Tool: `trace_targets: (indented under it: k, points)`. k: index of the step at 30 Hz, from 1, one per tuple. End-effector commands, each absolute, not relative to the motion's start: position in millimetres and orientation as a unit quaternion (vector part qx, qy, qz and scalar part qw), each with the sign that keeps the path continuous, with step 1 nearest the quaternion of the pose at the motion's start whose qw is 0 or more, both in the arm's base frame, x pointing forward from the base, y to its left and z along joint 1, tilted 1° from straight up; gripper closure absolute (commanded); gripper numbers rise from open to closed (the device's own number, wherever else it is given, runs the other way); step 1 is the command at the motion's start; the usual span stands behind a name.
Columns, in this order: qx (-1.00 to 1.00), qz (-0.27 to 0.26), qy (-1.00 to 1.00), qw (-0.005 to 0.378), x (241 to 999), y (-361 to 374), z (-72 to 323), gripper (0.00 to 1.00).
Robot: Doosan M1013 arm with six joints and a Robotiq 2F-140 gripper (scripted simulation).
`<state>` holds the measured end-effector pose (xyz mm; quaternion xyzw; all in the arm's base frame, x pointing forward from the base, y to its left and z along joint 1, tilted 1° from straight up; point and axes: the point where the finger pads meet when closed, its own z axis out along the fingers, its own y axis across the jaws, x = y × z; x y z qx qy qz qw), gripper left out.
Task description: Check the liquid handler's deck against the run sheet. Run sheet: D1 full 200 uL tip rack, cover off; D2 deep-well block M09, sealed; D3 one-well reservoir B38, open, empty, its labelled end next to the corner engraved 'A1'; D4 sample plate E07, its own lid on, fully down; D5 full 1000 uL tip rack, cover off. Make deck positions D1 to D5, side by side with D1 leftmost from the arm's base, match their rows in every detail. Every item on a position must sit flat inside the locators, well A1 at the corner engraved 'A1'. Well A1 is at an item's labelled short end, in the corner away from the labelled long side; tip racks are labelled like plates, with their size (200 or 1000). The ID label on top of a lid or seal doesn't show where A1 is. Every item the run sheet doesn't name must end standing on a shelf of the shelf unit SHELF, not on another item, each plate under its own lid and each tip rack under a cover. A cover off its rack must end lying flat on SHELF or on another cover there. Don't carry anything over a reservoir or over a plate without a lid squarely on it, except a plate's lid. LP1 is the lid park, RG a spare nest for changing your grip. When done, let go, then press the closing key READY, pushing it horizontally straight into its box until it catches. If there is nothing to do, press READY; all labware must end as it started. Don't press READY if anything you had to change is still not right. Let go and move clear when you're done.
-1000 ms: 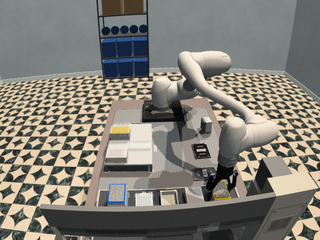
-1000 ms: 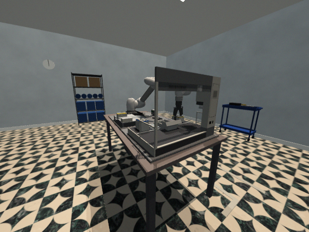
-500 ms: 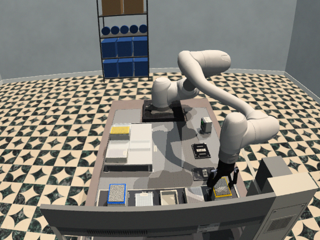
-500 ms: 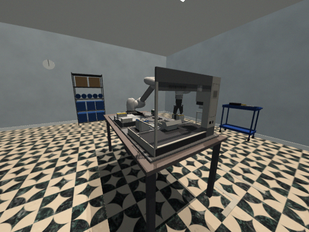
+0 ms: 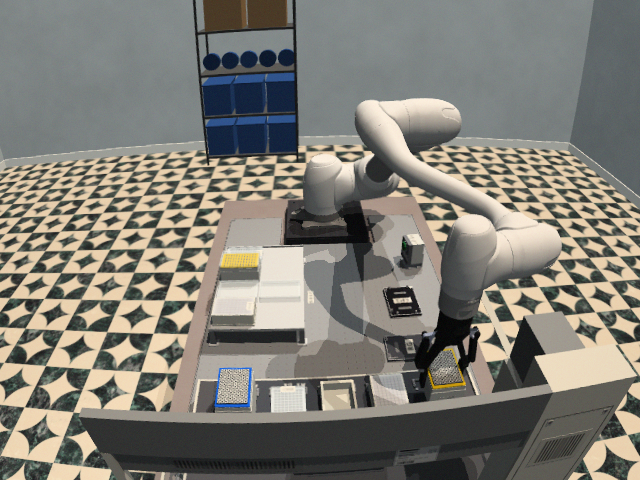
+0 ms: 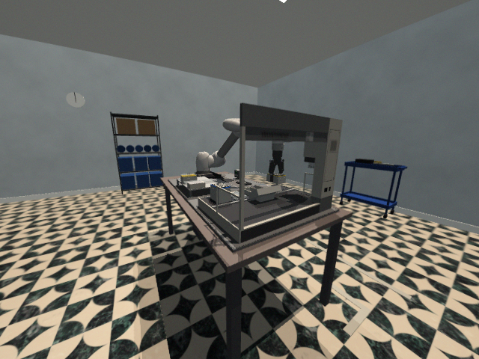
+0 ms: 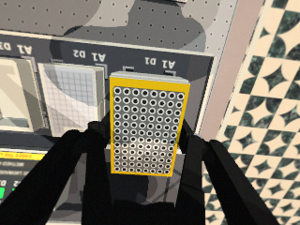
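Note:
My gripper [image 5: 447, 356] is shut on the long sides of a yellow-framed tip rack [image 5: 445, 368], uncovered and full of tips. It holds the rack at deck position D1, the rightmost nest in the top view. In the wrist view the rack [image 7: 146, 127] lies between the black fingers, one short end next to the engraved "D1 A1" marks. I cannot tell if it rests on the deck. A sealed deep-well block [image 5: 388, 390] is in D2, an open reservoir [image 5: 337, 395] in D3, a plate [image 5: 287, 398] in D4 and a blue-framed tip rack [image 5: 233, 387] in D5.
The low shelf unit [image 5: 258, 294] at the table's left holds a yellow tip rack [image 5: 239, 260] and a covered item [image 5: 233, 308]. Two black nests [image 5: 402, 301] [image 5: 400, 347] and a small key box [image 5: 412, 249] lie behind D1. The handler's frame [image 5: 310, 428] spans the front.

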<state>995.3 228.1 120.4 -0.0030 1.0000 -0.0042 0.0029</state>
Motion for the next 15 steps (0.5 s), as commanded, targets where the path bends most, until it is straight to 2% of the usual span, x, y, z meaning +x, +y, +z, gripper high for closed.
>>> trace_targets:
  k: [1,15]
  points:
    - [-0.003,-0.004,1.000,0.004,995.6,228.3,127.1,0.90]
    - [-0.003,-0.004,1.000,0.004,995.4,228.5,147.1,0.90]
